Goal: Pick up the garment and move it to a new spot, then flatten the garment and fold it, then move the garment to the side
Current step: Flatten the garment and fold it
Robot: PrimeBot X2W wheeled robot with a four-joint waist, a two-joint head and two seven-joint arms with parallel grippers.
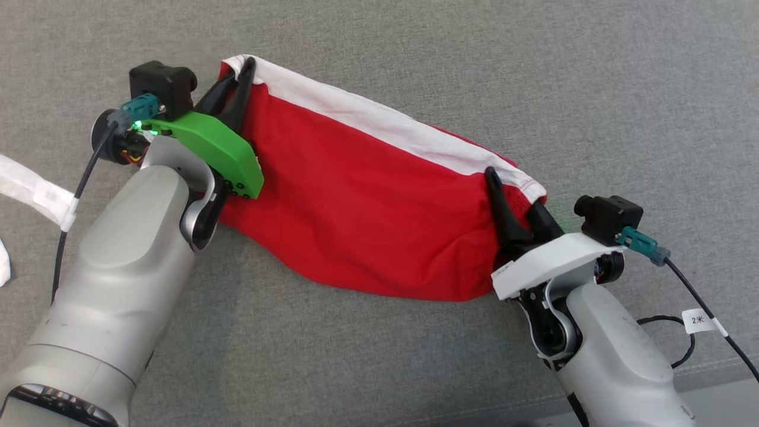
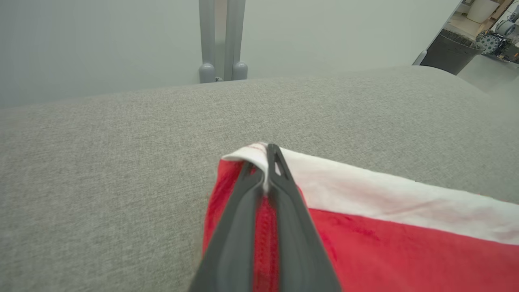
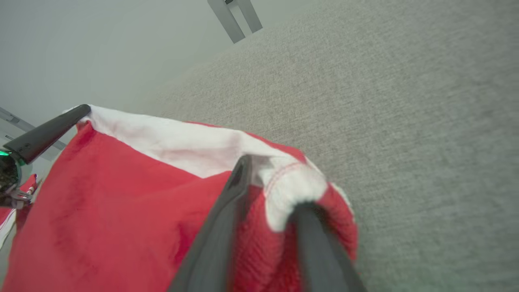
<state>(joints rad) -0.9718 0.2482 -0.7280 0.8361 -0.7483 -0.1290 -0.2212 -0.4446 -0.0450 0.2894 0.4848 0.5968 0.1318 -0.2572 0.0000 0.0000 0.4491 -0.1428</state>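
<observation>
The garment [image 1: 367, 201] is red with a white band along its far edge, stretched in a slack sag between my two grippers over the grey cushion. My left gripper [image 1: 243, 65] is shut on its far-left corner; the left wrist view has red cloth [image 2: 405, 235] pinched between the closed fingers and the white hem at their tips [image 2: 269, 150]. My right gripper [image 1: 514, 193] is at the garment's right corner. Its two fingers stand apart, and the bunched corner [image 3: 292, 190] lies loosely between them. The left gripper's finger [image 3: 61, 125] shows at the garment's far end in the right wrist view.
A grey upholstered surface [image 1: 415, 367] spreads all around the garment. A white cloth strip [image 1: 29, 190] lies at the left edge. Cables with a tag [image 1: 699, 320] trail at the lower right. Beyond the cushion stand two metal posts [image 2: 223, 40] and a dark bin [image 2: 454, 48].
</observation>
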